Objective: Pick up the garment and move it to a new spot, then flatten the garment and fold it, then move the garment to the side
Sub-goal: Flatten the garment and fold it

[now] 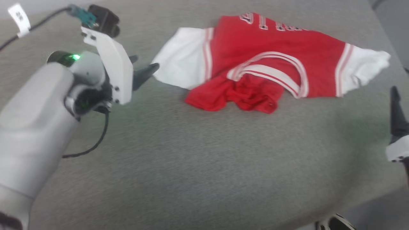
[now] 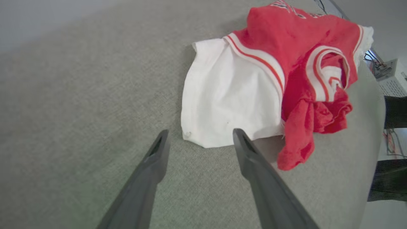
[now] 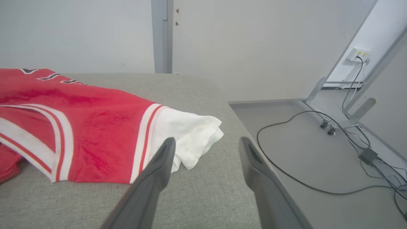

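Observation:
The garment (image 1: 274, 48) is a red jersey with white sleeves and striped trim, lying rumpled on the far half of the grey table, its lower part bunched near the collar. My left gripper (image 1: 143, 68) hovers open just left of its white left sleeve (image 2: 222, 98), and nothing sits between its fingers (image 2: 254, 156). At the right edge of the head view one finger of my right gripper (image 1: 396, 111) shows. In the right wrist view that gripper (image 3: 206, 141) stands open and holds nothing, just short of the white right sleeve (image 3: 190, 133).
The grey padded table (image 1: 204, 153) has bare room in front of the jersey. Past its right edge lies a floor with black cables (image 3: 305, 152) and a metal frame on casters (image 3: 327, 127). A person's dark trouser legs (image 2: 394, 152) stand by the table's near right corner.

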`<state>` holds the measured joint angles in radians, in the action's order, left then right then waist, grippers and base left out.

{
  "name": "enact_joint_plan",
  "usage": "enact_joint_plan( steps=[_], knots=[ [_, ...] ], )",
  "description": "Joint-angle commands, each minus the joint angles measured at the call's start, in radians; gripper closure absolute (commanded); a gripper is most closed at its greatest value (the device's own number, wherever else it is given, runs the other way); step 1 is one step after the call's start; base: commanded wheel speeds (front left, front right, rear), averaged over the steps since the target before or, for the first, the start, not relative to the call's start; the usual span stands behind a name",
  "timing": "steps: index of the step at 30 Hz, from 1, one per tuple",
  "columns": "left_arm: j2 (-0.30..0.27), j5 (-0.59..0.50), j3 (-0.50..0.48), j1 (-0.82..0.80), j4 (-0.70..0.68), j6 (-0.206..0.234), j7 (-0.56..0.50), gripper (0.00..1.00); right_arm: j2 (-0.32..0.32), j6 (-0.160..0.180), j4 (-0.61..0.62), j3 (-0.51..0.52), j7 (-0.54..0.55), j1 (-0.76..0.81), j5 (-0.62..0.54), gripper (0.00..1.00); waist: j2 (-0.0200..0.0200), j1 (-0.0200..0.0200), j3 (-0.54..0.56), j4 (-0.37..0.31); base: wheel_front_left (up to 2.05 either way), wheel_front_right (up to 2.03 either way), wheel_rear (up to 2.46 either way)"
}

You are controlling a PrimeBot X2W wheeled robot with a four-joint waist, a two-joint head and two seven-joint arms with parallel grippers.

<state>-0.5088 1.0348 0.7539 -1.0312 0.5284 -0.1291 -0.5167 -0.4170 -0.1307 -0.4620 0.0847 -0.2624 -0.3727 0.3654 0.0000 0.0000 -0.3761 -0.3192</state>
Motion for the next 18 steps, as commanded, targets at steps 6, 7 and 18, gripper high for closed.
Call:
enact_joint_plan(
  steps=[6,7,18],
  knots=[
    [0.006,0.039,0.045,-0.094,0.168,-0.001,-0.163,0.0,0.053,0.0,0.062,-0.013,-0.003,0.02,-0.017,0.0,0.0,0.0,-0.07,-0.094,0.0,0.0,0.0],
    [0.013,0.043,0.051,-0.1,0.187,-0.001,-0.178,0.0,0.056,0.0,0.063,-0.013,-0.003,0.023,-0.018,0.0,0.0,0.0,-0.076,-0.098,0.0,0.0,0.0],
    [0.055,0.113,0.083,-0.115,0.234,-0.001,-0.231,1.0,0.048,0.0,0.097,0.003,-0.003,0.011,-0.048,0.0,0.0,0.0,-0.077,-0.058,0.0,0.0,0.0]
  ],
)
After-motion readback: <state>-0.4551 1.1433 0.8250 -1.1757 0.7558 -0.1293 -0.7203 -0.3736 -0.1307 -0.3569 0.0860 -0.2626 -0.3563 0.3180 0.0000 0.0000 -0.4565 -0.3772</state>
